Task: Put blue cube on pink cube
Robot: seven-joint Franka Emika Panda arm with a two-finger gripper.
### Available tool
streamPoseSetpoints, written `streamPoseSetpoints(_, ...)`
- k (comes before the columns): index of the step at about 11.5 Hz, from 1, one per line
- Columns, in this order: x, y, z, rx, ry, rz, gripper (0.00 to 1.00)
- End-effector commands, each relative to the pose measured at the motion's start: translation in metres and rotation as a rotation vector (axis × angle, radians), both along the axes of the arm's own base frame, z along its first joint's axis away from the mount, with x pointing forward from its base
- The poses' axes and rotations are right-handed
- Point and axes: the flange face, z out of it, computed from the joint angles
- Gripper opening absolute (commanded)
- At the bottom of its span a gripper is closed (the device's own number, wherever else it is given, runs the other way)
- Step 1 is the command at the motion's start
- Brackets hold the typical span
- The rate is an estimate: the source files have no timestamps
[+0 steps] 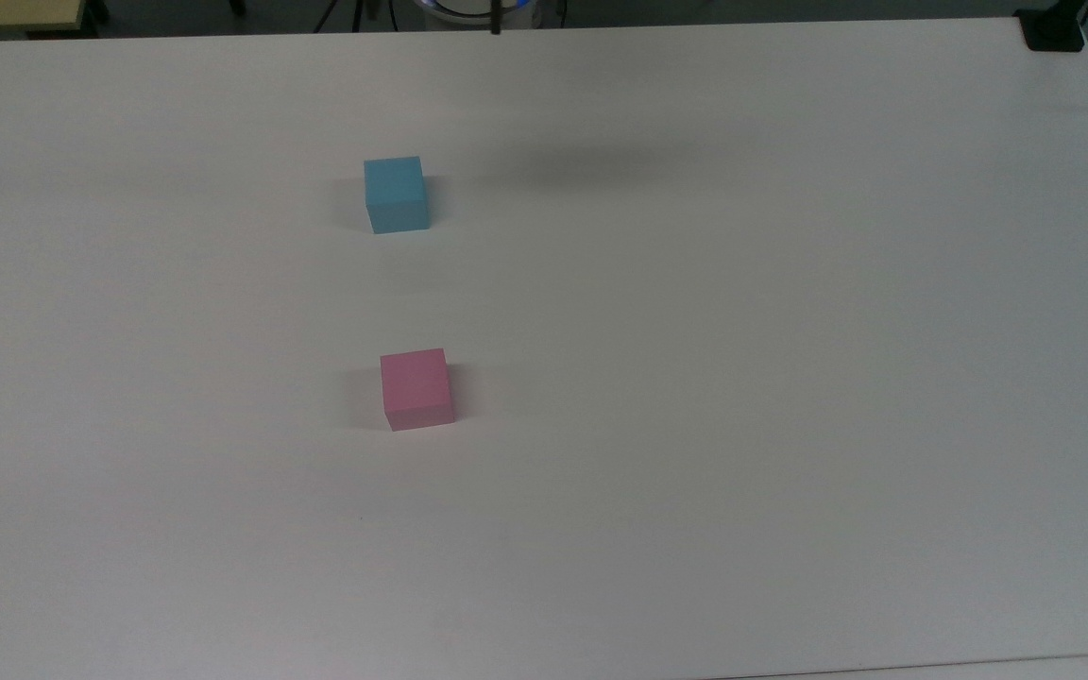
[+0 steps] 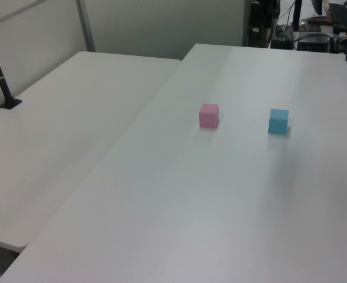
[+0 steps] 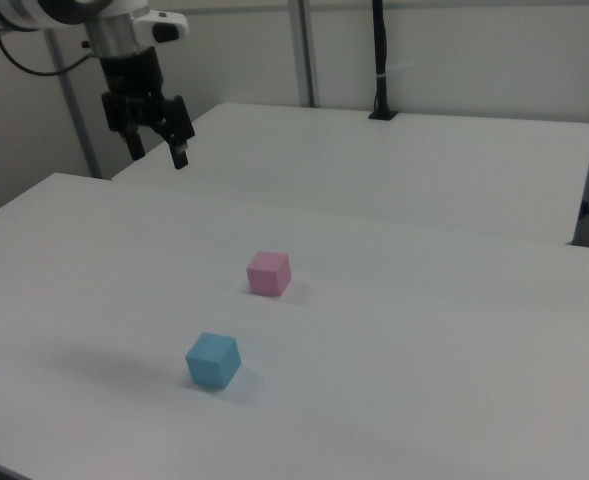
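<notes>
Nothing of the stacking is yet done, as far as can be judged. On the white counter [image 1: 790, 378] the pink cube [image 1: 416, 388] and the blue cube [image 1: 397, 194] are set well apart, each resting alone on the surface. The pincer [image 3: 157, 152] is held high above the counter's far edge in the right view, its fingers spread with nothing between them. Reaching, grasping, lifting and placing are all left.
</notes>
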Motion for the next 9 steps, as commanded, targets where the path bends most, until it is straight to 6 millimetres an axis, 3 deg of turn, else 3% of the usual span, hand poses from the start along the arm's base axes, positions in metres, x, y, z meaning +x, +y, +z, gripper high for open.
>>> streamPoseSetpoints(1, 0.010, 0.001, -0.024, -0.008, 0.049, 0.074, 1.00)
streamPoseSetpoints(5, 0.007, 0.003, -0.025, 0.002, 0.056, 0.121, 1.00)
streamPoseSetpoints(9, 0.016, -0.006, -0.079, -0.026, 0.073, 0.136, 1.00)
